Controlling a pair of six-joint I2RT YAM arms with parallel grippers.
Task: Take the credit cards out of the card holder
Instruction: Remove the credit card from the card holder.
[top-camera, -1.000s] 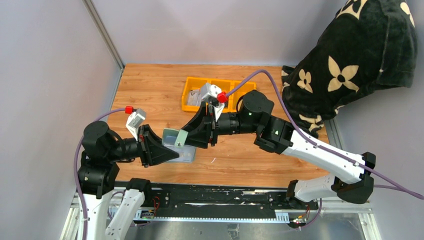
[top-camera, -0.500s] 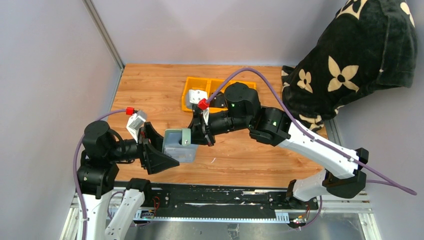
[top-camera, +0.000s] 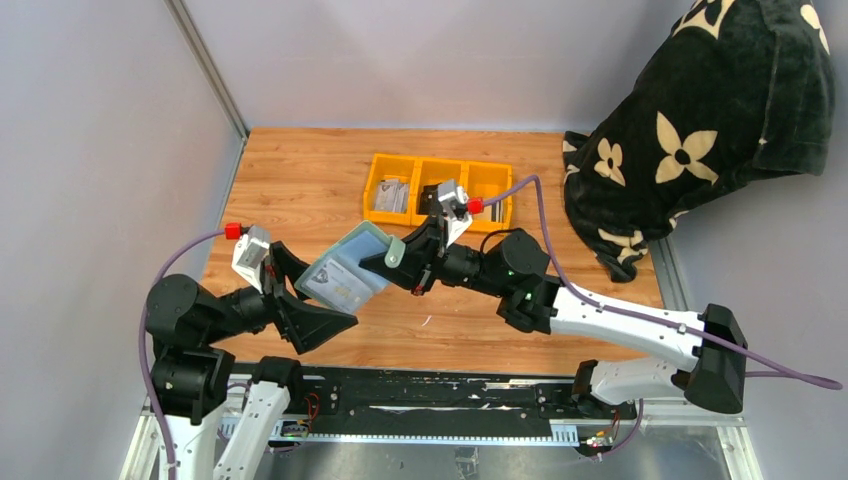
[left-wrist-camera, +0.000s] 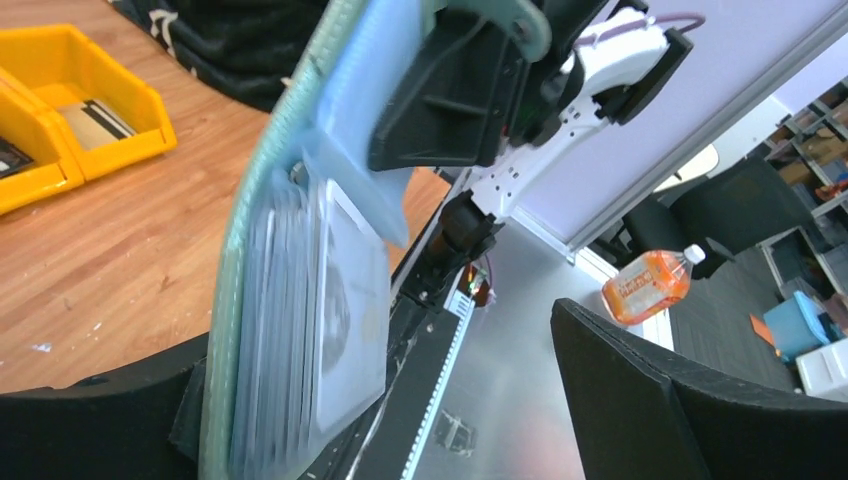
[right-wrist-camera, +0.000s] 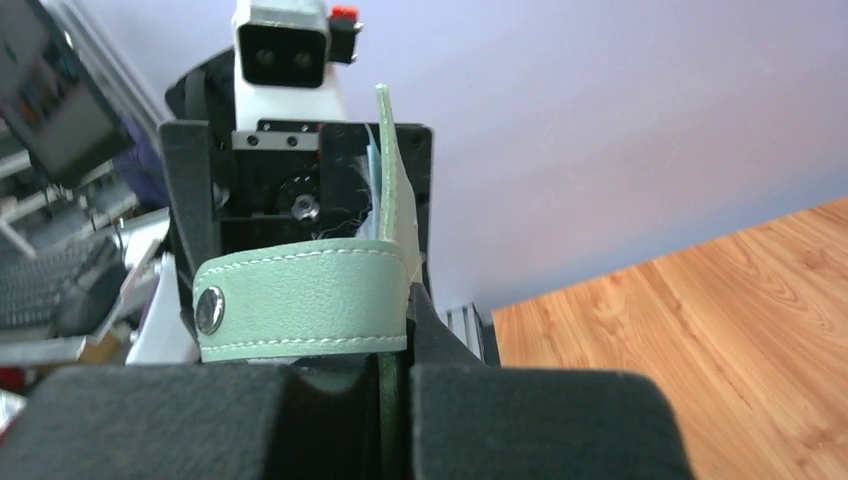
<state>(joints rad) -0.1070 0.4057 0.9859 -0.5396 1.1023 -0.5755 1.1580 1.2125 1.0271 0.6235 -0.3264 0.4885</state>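
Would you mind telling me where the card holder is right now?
In the top view the card holder is held off the table, left of centre, between the left gripper and right gripper, in front of the yellow bin.

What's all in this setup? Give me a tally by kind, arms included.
Robot arms: 2, left claw and right claw
Green card holder, held up between them: 1
Yellow three-compartment bin: 1
Black flowered blanket: 1
Cards: a stack in the holder, more in the bin, count unclear
Total: 5, cards aside

Bright even light, soft shadows, sharp overhead view, blurred wrist-view foregrounds
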